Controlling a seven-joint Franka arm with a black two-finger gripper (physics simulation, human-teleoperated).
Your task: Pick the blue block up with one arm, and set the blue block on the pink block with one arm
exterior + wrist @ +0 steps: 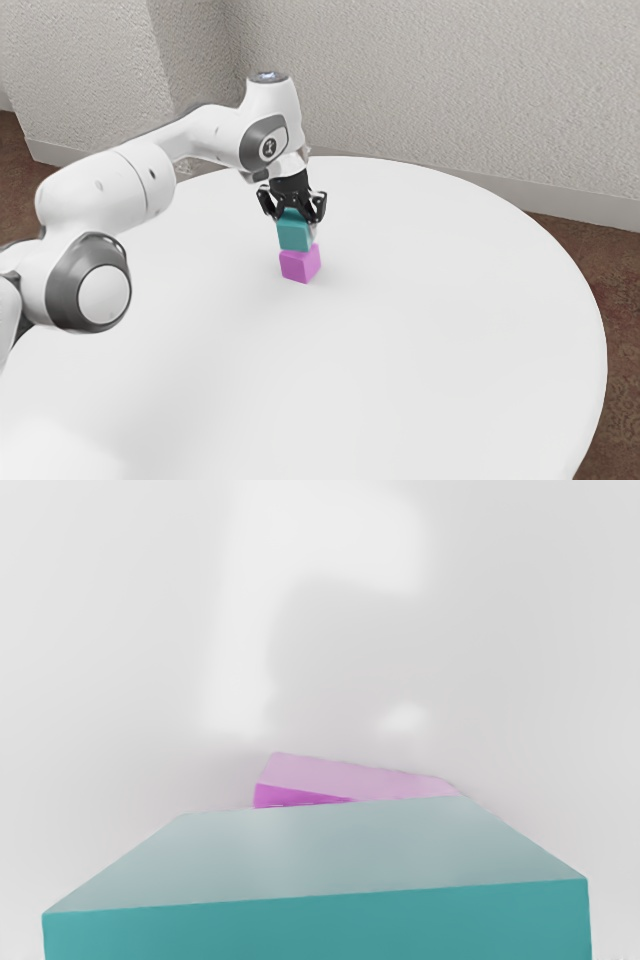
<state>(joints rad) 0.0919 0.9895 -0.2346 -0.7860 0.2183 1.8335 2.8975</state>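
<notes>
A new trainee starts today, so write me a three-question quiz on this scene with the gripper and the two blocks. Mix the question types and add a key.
1. True or false: the black two-finger gripper is shut on the teal-blue cube-shaped block.
2. Multiple choice: what sits directly below that block?
A) a pink-purple cube-shaped block
B) a green bowl
C) a yellow plate
3. Fill in: the colour of the round table under both blocks is ____.

Key: 1 true; 2 A; 3 white.
</notes>
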